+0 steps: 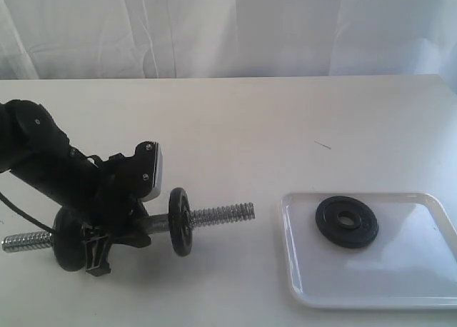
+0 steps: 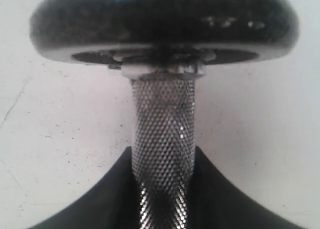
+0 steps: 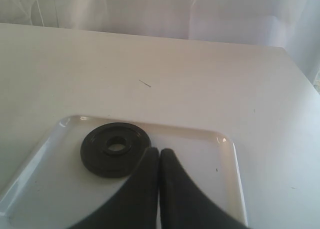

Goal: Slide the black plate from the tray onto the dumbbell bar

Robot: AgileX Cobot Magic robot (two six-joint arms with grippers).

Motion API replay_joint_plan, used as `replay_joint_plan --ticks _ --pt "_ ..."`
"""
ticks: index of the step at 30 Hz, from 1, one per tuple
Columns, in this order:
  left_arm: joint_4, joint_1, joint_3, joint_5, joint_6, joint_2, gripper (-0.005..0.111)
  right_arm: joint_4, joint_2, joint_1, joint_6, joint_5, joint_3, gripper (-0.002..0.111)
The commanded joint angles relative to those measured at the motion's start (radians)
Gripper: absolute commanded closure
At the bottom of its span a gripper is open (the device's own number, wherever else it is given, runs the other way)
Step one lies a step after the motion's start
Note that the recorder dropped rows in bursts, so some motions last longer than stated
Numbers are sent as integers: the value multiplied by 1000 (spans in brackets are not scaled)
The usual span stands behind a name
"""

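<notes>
Left jaws clench the dumbbell bar [image 2: 162, 124]; the pressed-together right jaws should part, then pinch the rim of the black plate [image 3: 99, 156] in the tray [image 3: 216, 164].

A black robot arm [image 1: 43, 163] reaches in from the left of a white table [image 1: 235, 120], its left gripper [image 1: 121, 230] set over the middle of a chrome dumbbell bar [image 1: 221, 214] between two upright black weight discs, one [image 1: 180, 221] near the bar's right threaded end and the other [image 1: 68, 240] near its left. Well apart to the right, a black plate [image 1: 347, 221] lies flat in the far left part of a glossy white tray [image 1: 400, 277]. A small dark mark [image 1: 323, 145] shows on the tabletop; a white curtain [image 1: 214, 27] hangs behind.
</notes>
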Motion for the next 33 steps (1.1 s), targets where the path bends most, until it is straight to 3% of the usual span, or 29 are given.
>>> replay_joint_plan --ticks 1,16,21,33 --pt "-109 -3 -24 5 -4 -88 107 1 -6 2 -2 -8 2 108" --pt "-109 -3 -24 1 -4 -88 107 1 -6 2 47 -67 2 108" --pt "-109 -3 -24 1 -4 -88 107 5 -6 2 205 -289 2 108" --pt "-109 -3 -24 1 -4 -88 107 1 -6 2 180 -803 2 108"
